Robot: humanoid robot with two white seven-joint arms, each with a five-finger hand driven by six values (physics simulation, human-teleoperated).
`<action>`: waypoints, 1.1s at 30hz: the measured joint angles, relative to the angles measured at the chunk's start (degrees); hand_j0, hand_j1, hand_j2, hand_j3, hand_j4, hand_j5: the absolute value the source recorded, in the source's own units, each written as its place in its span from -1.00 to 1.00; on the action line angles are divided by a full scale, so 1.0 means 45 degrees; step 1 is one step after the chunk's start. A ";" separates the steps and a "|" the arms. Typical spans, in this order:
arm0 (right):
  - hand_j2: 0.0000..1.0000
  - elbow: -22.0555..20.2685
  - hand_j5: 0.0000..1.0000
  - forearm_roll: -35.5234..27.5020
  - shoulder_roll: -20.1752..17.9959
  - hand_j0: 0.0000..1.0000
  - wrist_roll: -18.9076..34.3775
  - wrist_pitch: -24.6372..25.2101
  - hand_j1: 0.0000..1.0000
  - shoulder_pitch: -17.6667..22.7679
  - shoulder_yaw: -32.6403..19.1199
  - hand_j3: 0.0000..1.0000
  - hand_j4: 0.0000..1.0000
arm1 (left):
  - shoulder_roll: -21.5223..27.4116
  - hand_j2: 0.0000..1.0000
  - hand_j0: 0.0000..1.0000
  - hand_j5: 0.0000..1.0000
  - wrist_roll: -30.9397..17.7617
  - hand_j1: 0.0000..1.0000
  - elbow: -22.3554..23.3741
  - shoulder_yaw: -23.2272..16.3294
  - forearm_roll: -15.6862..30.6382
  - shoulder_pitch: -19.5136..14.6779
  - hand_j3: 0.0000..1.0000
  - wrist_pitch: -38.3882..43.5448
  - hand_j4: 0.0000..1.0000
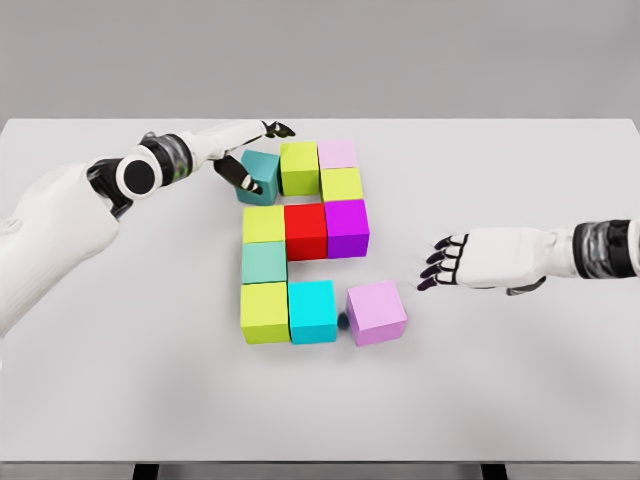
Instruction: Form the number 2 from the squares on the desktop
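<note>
Several coloured cubes lie on the white table (520, 400) in a 2-like shape. The top row holds a teal cube (261, 172), a lime cube (299, 167) and a pale pink cube (338, 153). Below come a lime cube (342, 184), a purple cube (347, 228), a red cube (306, 231) and a yellow-green cube (264, 224). Then a mint cube (264, 262), a lime cube (264, 312), a cyan cube (313, 311) and a lilac cube (377, 313), slightly skewed. My left hand (250, 150) touches the teal cube, fingers spread. My right hand (445, 262) hovers open to the right.
</note>
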 measured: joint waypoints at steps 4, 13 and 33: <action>1.00 -0.0372 1.00 -0.0020 -0.0582 1.00 0.0000 0.0003 1.00 0.0059 0.0462 1.00 1.00 | -0.0095 0.82 0.82 0.82 0.0000 0.82 -0.0007 -0.0003 -0.0018 0.0000 0.82 0.0000 0.82; 1.00 -0.0516 1.00 -0.0026 -0.0159 1.00 -0.0001 0.0003 1.00 -0.0020 0.1076 1.00 1.00 | -0.0160 0.82 0.82 0.82 0.0000 0.82 0.0007 -0.0004 -0.0062 -0.0039 0.82 0.0010 0.82; 1.00 -0.0525 1.00 -0.0053 0.0724 1.00 -0.0001 0.0003 1.00 -0.0312 0.1425 1.00 1.00 | -0.0577 0.99 0.99 0.99 -0.0007 0.99 0.0695 -0.0004 -0.0066 -0.0254 0.99 -0.0105 0.99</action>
